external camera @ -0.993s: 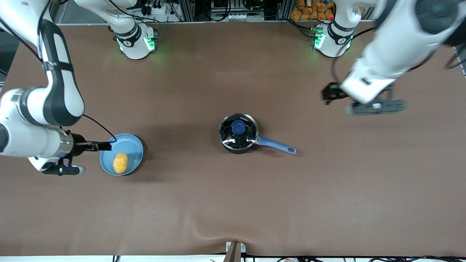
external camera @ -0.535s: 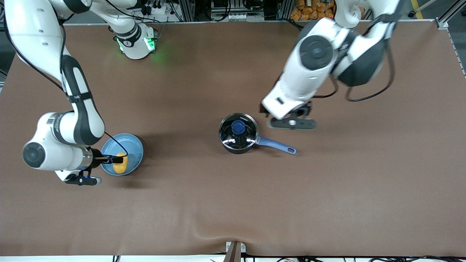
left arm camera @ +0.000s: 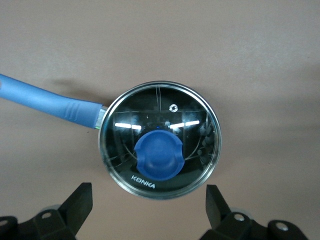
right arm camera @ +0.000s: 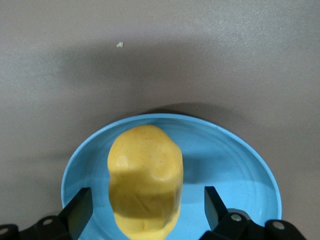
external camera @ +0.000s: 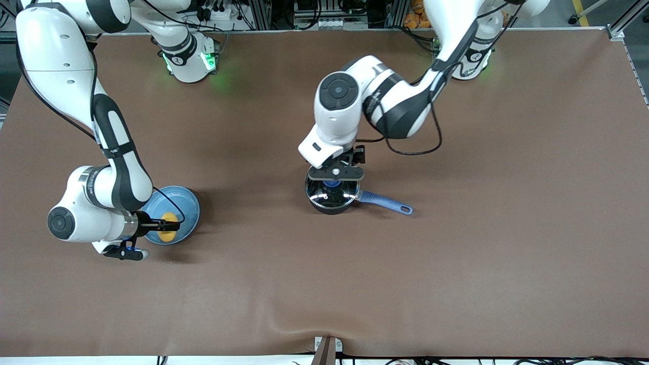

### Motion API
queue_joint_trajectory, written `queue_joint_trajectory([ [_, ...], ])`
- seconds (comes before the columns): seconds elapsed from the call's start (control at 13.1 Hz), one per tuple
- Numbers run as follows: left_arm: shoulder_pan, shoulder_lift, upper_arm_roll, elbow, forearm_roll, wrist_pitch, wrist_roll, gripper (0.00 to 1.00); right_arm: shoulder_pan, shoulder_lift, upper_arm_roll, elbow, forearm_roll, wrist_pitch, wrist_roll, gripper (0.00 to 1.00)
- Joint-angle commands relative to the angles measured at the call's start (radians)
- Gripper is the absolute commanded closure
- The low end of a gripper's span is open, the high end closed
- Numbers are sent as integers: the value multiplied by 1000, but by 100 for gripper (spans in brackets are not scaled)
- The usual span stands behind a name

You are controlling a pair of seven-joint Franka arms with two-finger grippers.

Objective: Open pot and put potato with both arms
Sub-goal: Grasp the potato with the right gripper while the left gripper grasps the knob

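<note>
On the brown worktop [external camera: 456,263] we see the potato [external camera: 168,229] lying in a light-blue plate [external camera: 188,203] toward the right arm's end, the right gripper [right arm camera: 145,212] spread wide around it. At mid-table the pot [external camera: 332,195] (glass lid [left arm camera: 159,140] on) sits under the left gripper [left arm camera: 147,207], spread open above the blue knob [left arm camera: 159,154].

The front view looks down on the whole table [external camera: 456,284]. Each wrist view looks closely between its own jaws, a part of that scene.
</note>
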Motion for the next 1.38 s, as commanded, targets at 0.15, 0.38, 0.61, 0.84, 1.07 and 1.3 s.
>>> queue_joint_trajectory([
  [0.15,-38,71,27,43,24,50,-59,0,-8,15,8,16,21,4,-18,63],
  [0.38,-38,90,27,41,29,83,-49,0,-5,4,6,26,17,-6,-21,79],
  [0.61,-35,99,27,38,41,88,-25,0,2,-57,6,34,12,-46,-43,79],
  [0.84,-36,105,25,29,47,94,-25,0,19,-111,11,57,13,-134,-37,79],
  [1.07,-30,108,25,20,49,96,-24,0,71,-157,11,57,16,-183,38,79],
  [1.3,-32,124,25,18,47,114,-24,0,126,-185,14,54,20,-201,117,79],
])
